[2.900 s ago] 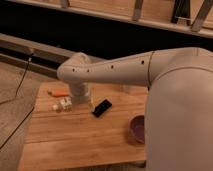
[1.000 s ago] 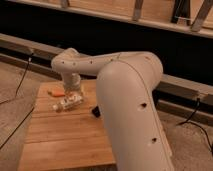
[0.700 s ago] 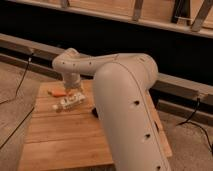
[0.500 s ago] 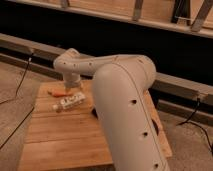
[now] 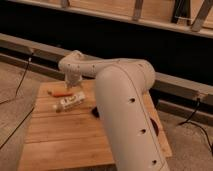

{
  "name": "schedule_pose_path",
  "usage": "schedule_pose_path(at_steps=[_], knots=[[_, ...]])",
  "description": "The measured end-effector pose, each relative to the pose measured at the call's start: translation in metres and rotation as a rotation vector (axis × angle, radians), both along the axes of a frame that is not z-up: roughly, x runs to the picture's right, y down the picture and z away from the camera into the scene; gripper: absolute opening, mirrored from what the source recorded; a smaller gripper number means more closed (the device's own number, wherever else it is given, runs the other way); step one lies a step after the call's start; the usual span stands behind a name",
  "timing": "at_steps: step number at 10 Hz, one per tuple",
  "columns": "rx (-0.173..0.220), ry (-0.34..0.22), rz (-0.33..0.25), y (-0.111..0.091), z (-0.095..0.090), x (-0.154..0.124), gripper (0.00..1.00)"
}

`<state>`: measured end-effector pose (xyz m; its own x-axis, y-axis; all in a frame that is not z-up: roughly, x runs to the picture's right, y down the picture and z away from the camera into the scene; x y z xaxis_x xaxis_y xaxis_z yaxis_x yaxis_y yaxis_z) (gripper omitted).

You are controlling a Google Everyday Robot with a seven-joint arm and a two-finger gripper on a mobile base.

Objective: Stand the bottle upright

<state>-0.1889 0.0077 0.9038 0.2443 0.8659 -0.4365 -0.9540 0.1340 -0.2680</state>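
Though dim at the far left, shows a thin black cable (image 5: 21,79) trailing down over the grey floor, at nine o'clock from the furniture. Next rightward: a pale slatted wooden table (image 5: 60,137), read here as a clock face with twelve at the far edge and six at the near edge. Carries, at about ten o'clock, a thin orange stick (image 5: 61,93), flat on the slats near the far-left corner.

Just at five o'clock from that stick, close but apart: the small pale clear-whitish bottle (image 5: 70,102) with a white label bearing dark marks. Lies on its side, not upright, between ten and eleven o'clock on the tabletop, stretched from eight o'clock to two o'clock.

Directly over the bottle's two-o'clock end: the two-finger gripper (image 5: 73,87) on a white wrist, pointing down at the wood. Stands with jaws spread wide and clasps nothing. Contact with the bottle: cannot tell.

At four o'clock from the bottle, near it but apart: a flat black rectangular slab (image 5: 94,113), flat on the table around its centre, right part hidden. Covering that part: the bulky white robot arm (image 5: 125,105) dotted with small dark holes. Rises from the six-o'clock edge, fills the middle, bends at the top and reaches toward ten o'clock to the wrist.

Past the arm, at three o'clock on the table: a dark rounded shape (image 5: 156,129), mostly hidden, kind not clear. Farthest right, off the table: a second black cable (image 5: 197,117) looping over the floor.
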Motion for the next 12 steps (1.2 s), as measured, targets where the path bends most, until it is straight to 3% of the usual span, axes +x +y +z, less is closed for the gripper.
schedule_pose_path(at_steps=[7,10,12], knots=[[0.032,-0.107,0.000,-0.011,0.037,-0.019,0.65],[-0.001,-0.113,0.009,-0.006,0.048,-0.026,0.65],[-0.045,-0.085,0.034,0.001,0.056,-0.022,0.65]])
